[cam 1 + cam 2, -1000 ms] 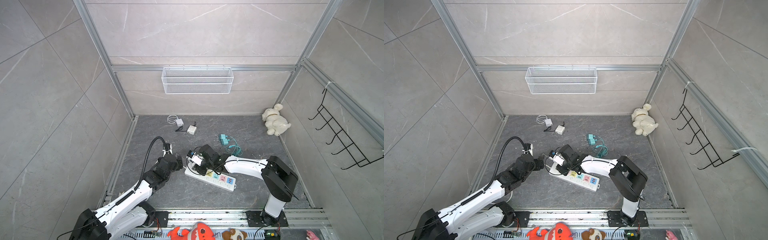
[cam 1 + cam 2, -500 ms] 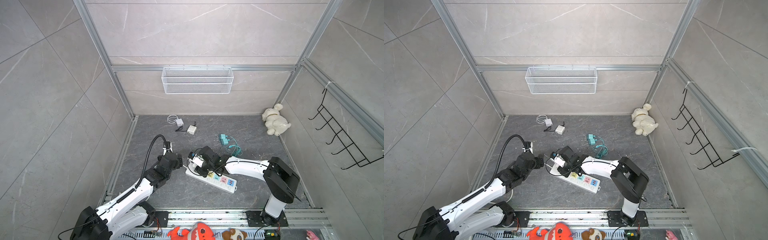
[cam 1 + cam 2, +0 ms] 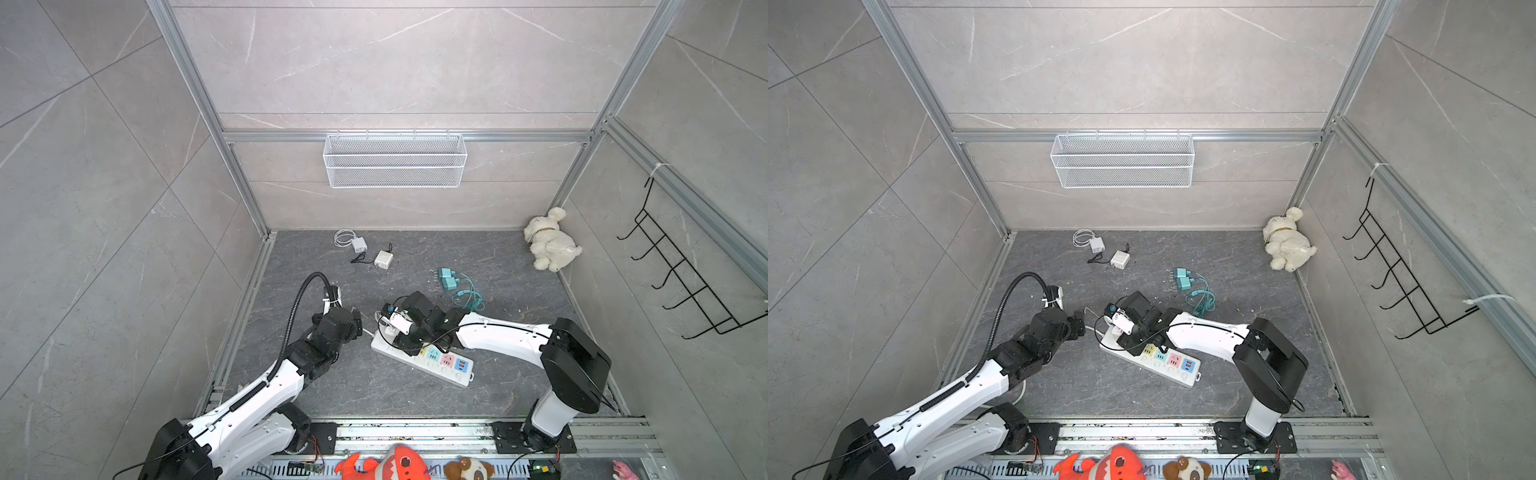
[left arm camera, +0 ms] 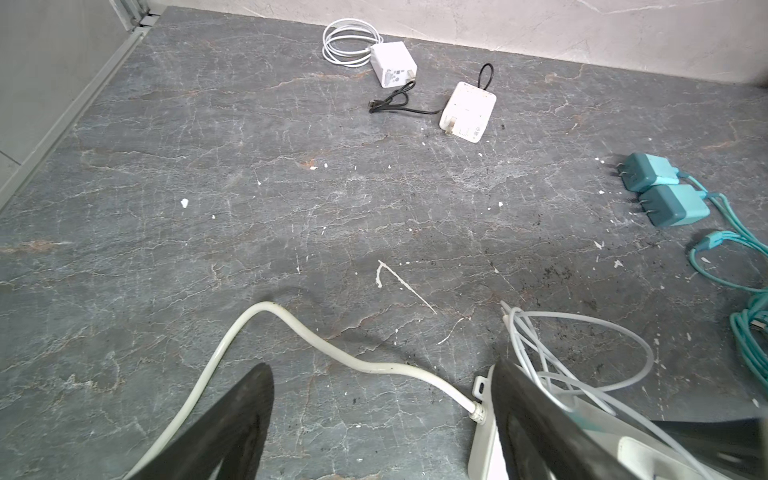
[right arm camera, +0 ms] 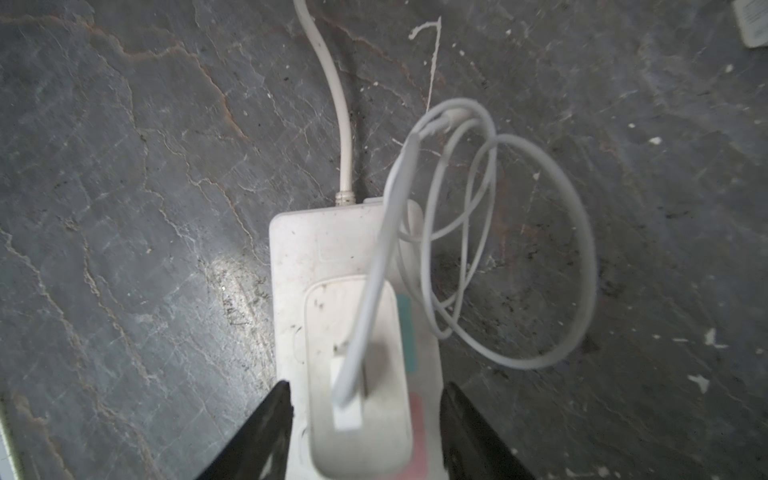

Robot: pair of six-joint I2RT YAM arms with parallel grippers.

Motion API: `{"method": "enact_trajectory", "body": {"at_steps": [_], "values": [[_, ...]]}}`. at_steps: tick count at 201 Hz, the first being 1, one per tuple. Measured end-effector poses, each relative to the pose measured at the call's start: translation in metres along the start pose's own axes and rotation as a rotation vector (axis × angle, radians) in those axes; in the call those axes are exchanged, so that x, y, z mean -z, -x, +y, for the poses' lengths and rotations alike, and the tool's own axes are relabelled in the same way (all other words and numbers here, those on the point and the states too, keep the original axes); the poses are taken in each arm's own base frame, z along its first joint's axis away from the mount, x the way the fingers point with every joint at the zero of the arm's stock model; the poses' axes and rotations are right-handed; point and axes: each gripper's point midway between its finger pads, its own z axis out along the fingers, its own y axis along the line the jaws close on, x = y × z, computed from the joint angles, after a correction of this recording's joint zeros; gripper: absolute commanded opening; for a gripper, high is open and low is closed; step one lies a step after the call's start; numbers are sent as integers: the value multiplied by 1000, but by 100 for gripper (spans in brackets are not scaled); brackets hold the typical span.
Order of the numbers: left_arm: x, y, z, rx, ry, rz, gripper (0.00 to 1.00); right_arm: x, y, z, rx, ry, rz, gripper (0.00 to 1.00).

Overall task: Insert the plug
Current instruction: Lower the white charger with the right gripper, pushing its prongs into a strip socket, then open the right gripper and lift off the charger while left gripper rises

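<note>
**Charger stands in the strip's end socket; a clean retreat is the point to watch**

The white charger [image 5: 382,440] stands on the power strip [image 5: 316,241], at the socket nearest the strip's cord [image 5: 343,124]. How deep its prongs sit is hidden.

The right gripper [image 5: 365,388] straddles the charger, jaws apart with a gap on each side and gripping nothing. The left gripper [image 4: 380,370] is spread wide and empty. One finger is at the strip's cord end, but contact cannot be confirmed.

Judgement: insertion looks done or nearly so, and the step in hand is letting go. The right arm should back off straight along the charger's axis, with its jaws wide enough to clear both flanks. The charger's thin cable [image 5: 582,270] runs up between the fingers, so a sideways exit could snag it and tilt the charger. The left gripper could steady the strip.
</note>
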Motion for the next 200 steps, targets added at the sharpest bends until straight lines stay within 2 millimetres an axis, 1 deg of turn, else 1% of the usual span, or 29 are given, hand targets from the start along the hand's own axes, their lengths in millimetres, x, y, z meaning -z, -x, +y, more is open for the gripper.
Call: {"method": "enact_trajectory", "body": {"at_steps": [27, 39, 61, 75, 94, 107, 122, 165, 200], "values": [[-3, -6, 6, -11, 43, 24, 85, 7, 6, -1, 3, -8, -11, 62], [-5, -5, 7, -19, 57, 30, 86, 7, 5, -2, 2, -8, -7, 65], [-8, -2, 7, -36, 80, 32, 87, 9, 6, -3, -5, -1, -8, 66], [-10, 2, 5, -46, 84, 29, 88, 12, 6, -6, -14, 4, -11, 65], [-12, 11, 2, -62, 98, 15, 92, 19, 7, -8, -23, 7, -17, 66], [-14, 17, 1, -73, 111, 8, 94, 26, 10, -9, -25, 9, -29, 67], [-18, 24, -2, -92, 126, 2, 95, 36, 14, -8, -27, 16, -49, 67], [-41, 41, -12, -174, 168, 21, 97, 65, 25, -9, -39, 42, -104, 68], [-64, 56, -13, -180, 166, 45, 97, 80, 35, -17, -57, 50, -137, 68]]}}
